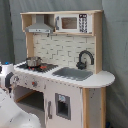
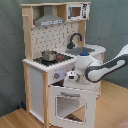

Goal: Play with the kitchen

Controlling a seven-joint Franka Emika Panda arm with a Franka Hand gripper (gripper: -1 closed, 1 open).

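White and light-wood kitchen [image 1: 70,75], black faucet [image 1: 85,58], grey sink [image 1: 73,73], brick-patterned backsplash [image 1: 60,50].

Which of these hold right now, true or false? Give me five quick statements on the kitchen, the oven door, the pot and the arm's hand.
1. The oven door of the kitchen hangs open, tilted outward. True.
2. A metal pot sits in the sink. False: it stands on the black hob, and the sink holds no pot.
3. The hand is at the front panel just above the oven door, in the second exterior view. True.
4. The microwave sits below the worktop. False: it is on the top shelf, beside the hood.
5. The faucet is white. False: it is black.
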